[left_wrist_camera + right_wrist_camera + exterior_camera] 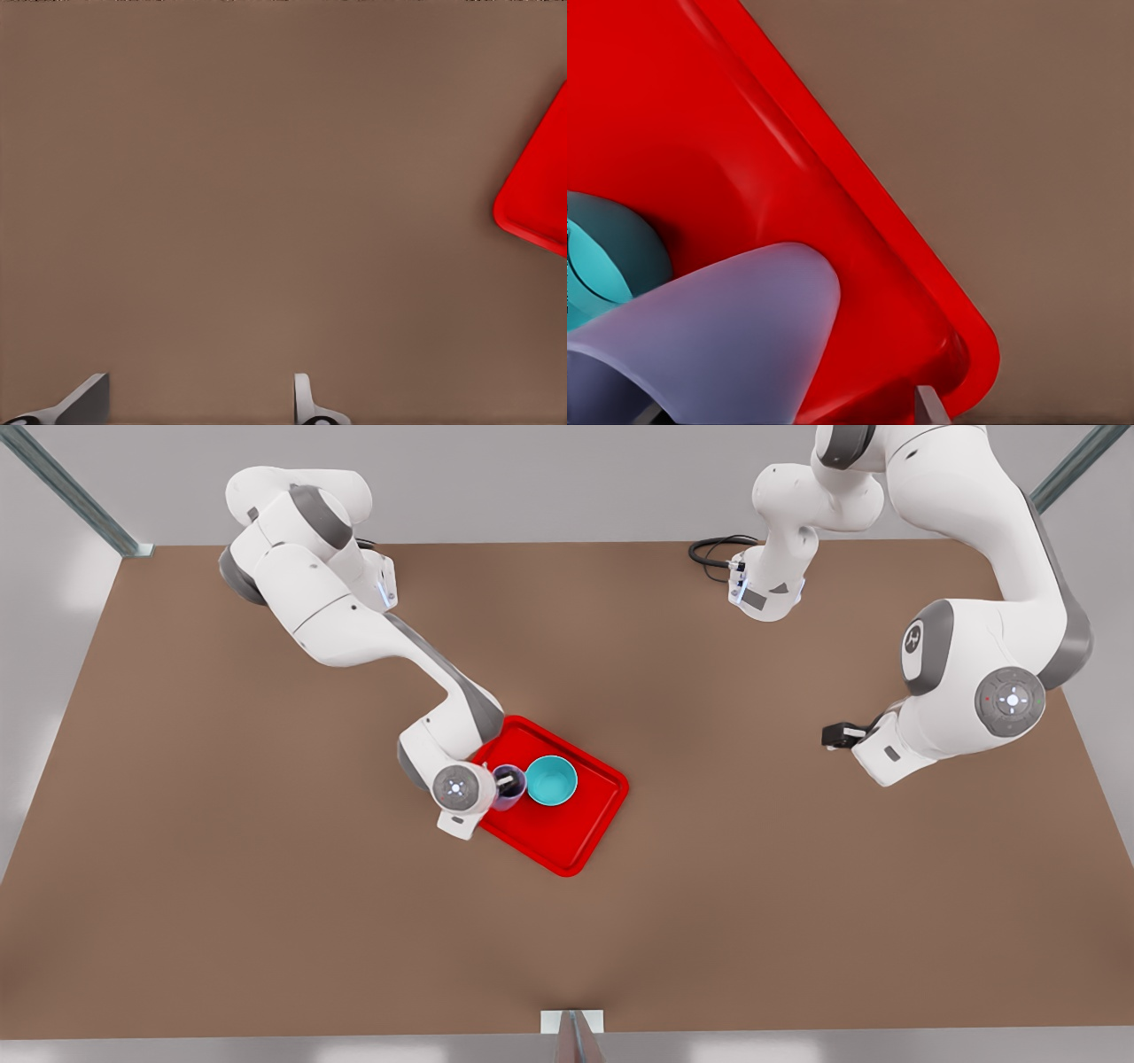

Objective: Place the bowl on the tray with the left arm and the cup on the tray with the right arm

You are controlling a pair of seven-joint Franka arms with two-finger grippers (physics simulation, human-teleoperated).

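Observation:
The red tray point(585, 824) lies mid-table. On it sits the teal bowl point(551, 780), and the lavender cup point(507, 790) is right beside it near the tray's rim. My right gripper point(509, 781), on the arm at the front view's left, hovers over the cup. In the right wrist view the cup point(726, 336) stands between spread fingertips point(928, 405), one of them clear of its wall, with the bowl point(611, 257) and tray point(700, 115) behind. My left gripper point(842, 735) waits off the tray at the front view's right. It stands open point(195, 407) over bare table.
The brown table point(266, 912) stretches wide around the tray. A tray corner point(540, 186) shows in the left wrist view. A black cable point(713, 553) lies at the table's far edge. Metal frame posts point(574, 1036) stand at the table's edges.

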